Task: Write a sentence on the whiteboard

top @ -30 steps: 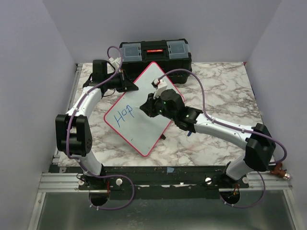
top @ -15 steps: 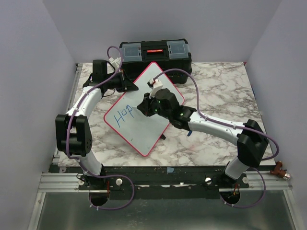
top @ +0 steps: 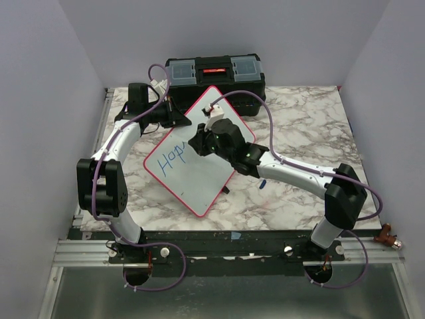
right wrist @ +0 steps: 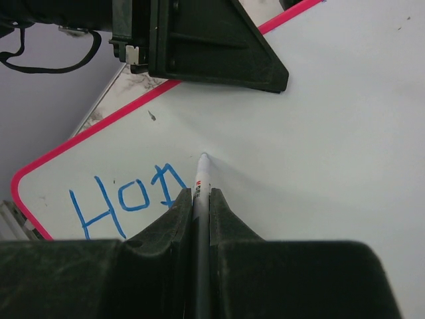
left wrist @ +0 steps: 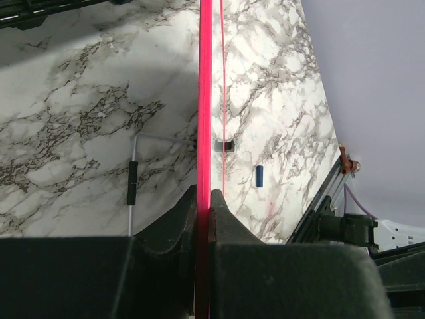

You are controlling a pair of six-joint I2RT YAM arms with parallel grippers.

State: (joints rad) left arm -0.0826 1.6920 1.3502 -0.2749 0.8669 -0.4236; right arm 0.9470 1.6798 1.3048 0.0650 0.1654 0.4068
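I'm moving the right gripper, pinching the marker, closer to the toolbox than a second ago, tip beyond the blue letters for the next one, while the left gripper is clamping the whiteboard just before that toolbox.

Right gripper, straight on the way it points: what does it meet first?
The whiteboard: the marker in the right gripper aims its tip at bare white surface beside the blue letters, seemingly touching or nearly so.
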